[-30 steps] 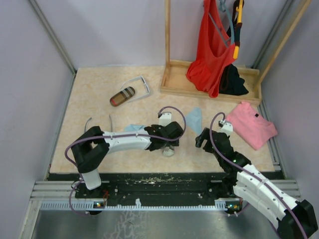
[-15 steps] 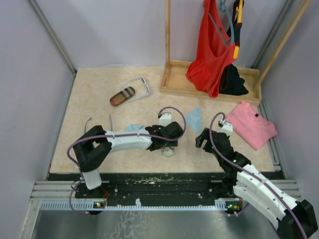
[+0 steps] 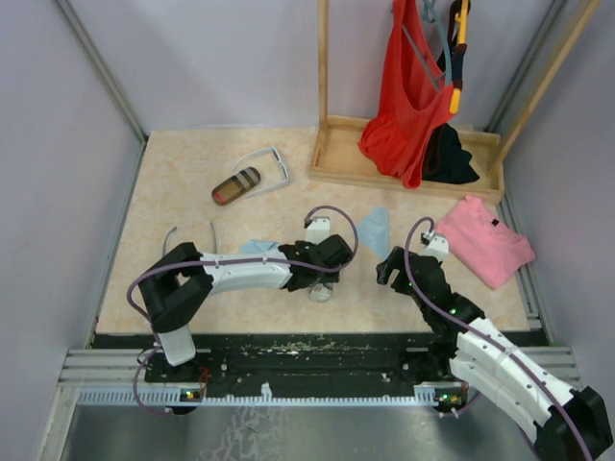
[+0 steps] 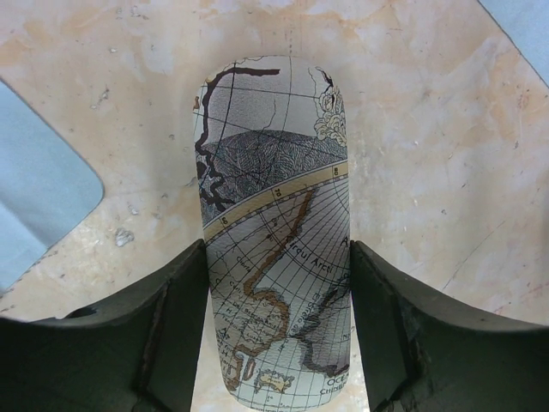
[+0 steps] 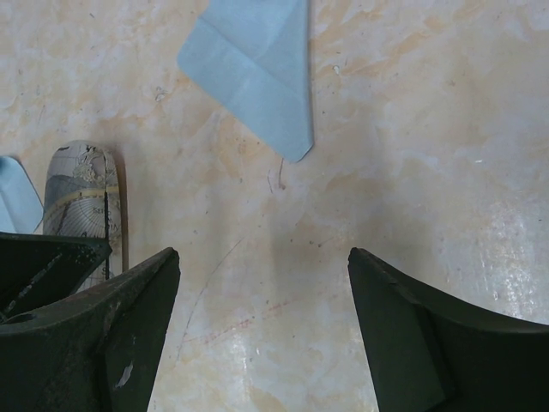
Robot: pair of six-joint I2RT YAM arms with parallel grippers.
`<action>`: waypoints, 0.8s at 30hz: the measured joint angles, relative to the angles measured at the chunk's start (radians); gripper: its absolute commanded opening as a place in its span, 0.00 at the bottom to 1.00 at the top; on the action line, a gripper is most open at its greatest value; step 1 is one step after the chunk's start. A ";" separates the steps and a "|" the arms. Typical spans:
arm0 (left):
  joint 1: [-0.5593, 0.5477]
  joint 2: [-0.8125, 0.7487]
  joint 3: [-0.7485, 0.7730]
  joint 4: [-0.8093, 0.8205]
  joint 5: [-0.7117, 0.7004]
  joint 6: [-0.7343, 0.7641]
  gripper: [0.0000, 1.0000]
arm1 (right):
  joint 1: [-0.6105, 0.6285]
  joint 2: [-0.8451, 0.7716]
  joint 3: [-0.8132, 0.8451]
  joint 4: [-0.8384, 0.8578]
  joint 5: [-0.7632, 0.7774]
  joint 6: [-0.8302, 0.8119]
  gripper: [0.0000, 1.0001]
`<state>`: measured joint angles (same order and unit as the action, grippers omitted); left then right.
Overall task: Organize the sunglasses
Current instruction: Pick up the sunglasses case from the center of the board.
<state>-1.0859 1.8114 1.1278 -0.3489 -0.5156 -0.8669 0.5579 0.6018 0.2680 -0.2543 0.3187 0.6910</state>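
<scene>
Map-print case on the worktop, flanked by the left gripper.
Its jaws sit at both sides, clamped or not I cannot tell; right gripper jaws stand apart.

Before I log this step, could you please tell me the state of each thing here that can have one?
map-print case: closed, lying flat between the left hand's fingers.
left hand: shut on the map-print case.
right hand: open, empty.
striped case: closed.
wire sunglasses: arms look unfolded.
white sunglasses: fold unclear.
blue cloth: folded.
pink shirt: folded.
</scene>
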 measured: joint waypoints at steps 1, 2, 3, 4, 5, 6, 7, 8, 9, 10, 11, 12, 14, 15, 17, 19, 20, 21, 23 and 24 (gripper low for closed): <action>0.000 -0.007 -0.005 0.000 -0.001 0.005 0.24 | 0.000 -0.005 0.000 0.000 -0.001 -0.002 0.79; 0.000 -0.019 -0.013 0.000 -0.002 0.013 0.18 | 0.000 -0.014 0.000 0.000 -0.003 -0.006 0.79; 0.000 -0.039 -0.024 0.000 -0.004 0.027 0.08 | -0.001 -0.029 0.000 0.000 -0.008 -0.013 0.80; 0.000 -0.066 -0.038 0.002 -0.006 0.041 0.02 | -0.001 -0.046 0.000 0.002 -0.012 -0.021 0.80; 0.000 -0.104 -0.058 0.014 -0.005 0.062 0.01 | -0.002 -0.066 0.000 0.003 -0.018 -0.032 0.80; 0.000 -0.149 -0.080 0.025 -0.004 0.085 0.01 | -0.003 -0.095 0.000 0.008 -0.031 -0.047 0.79; 0.000 -0.197 -0.101 0.043 0.000 0.110 0.02 | -0.003 -0.115 0.000 0.011 -0.037 -0.058 0.78; 0.002 -0.249 -0.124 0.066 0.006 0.145 0.01 | -0.003 -0.145 0.000 0.019 -0.050 -0.074 0.78; 0.002 -0.304 -0.149 0.100 0.020 0.177 0.01 | -0.003 -0.174 0.000 0.030 -0.061 -0.089 0.79; 0.002 -0.365 -0.179 0.140 0.039 0.215 0.01 | -0.003 -0.199 0.000 0.036 -0.071 -0.101 0.80; 0.002 -0.421 -0.210 0.182 0.061 0.248 0.01 | -0.003 -0.227 0.000 0.042 -0.084 -0.116 0.81; 0.005 -0.496 -0.252 0.237 0.090 0.285 0.01 | -0.004 -0.258 0.002 0.049 -0.102 -0.133 0.81; 0.008 -0.634 -0.333 0.339 0.147 0.345 0.01 | -0.005 -0.302 0.015 0.052 -0.148 -0.166 0.82; 0.011 -0.698 -0.369 0.385 0.175 0.375 0.01 | -0.005 -0.316 0.027 0.053 -0.178 -0.185 0.82; 0.014 -0.805 -0.422 0.462 0.235 0.422 0.01 | -0.005 -0.343 0.057 0.074 -0.271 -0.227 0.82; 0.015 -0.873 -0.438 0.500 0.284 0.465 0.01 | -0.005 -0.364 0.074 0.122 -0.359 -0.247 0.84; 0.015 -0.901 -0.438 0.514 0.311 0.478 0.01 | -0.005 -0.369 0.079 0.156 -0.407 -0.251 0.85; 0.015 -0.927 -0.438 0.527 0.336 0.497 0.01 | -0.005 -0.367 0.084 0.189 -0.457 -0.254 0.86; 0.015 -0.967 -0.440 0.547 0.384 0.513 0.01 | -0.005 -0.346 0.093 0.262 -0.562 -0.253 0.86; 0.015 -0.988 -0.444 0.561 0.406 0.523 0.01 | -0.005 -0.325 0.096 0.312 -0.615 -0.248 0.87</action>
<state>-1.0706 0.8238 0.6842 0.2119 -0.1093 -0.3443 0.5533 0.2771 0.3637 0.0574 -0.2962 0.4435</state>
